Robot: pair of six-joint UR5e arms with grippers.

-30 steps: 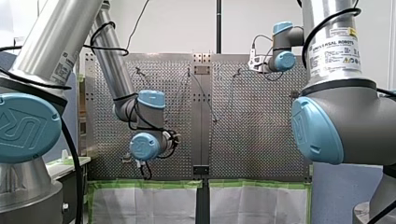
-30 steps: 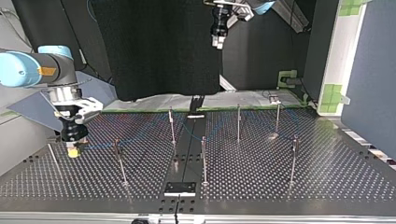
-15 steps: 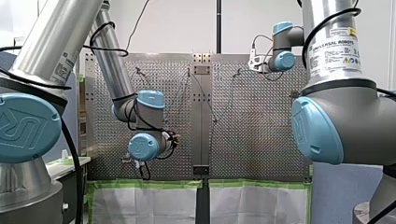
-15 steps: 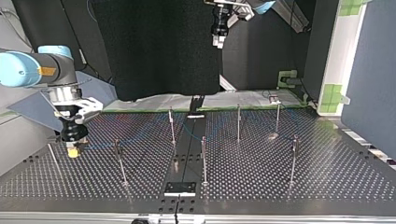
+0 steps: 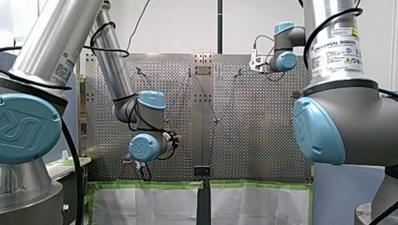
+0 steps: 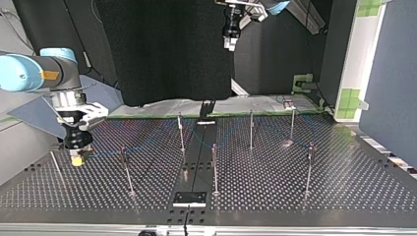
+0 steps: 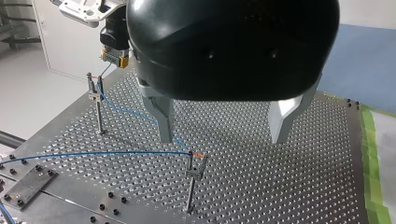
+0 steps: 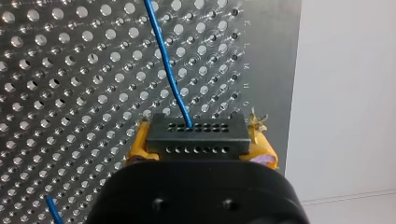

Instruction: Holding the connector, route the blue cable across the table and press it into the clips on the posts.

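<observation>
Right gripper [image 6: 76, 158]: yellow pads clamped on either side of the black connector [image 8: 196, 137], a rectangular block with two rows of small holes on its face. Left gripper [image 7: 224, 126]: metal fingers spread wide with nothing between them, and the top view shows it high above the table [image 6: 344, 196]. Only the right wrist view shows the blue cable [image 8: 169, 70] entering a hole in the connector's upper row and running off over the perforated surface. The left wrist view shows the routing. From the connector the thin cable drops to the clip on a post [image 7: 97, 105] just beside the right gripper. It then sags across to a second post [image 7: 192, 175] under the left gripper's fingers, where an orange mark [image 7: 198, 154] sits on it at the clip's top. From there it runs on in a long low arc above a bolted plate [image 7: 28, 184]. The top view places the right gripper and connector low, near the table's edge at that view's left, with the cable only faintly visible. The front view does not resolve the connector.
</observation>
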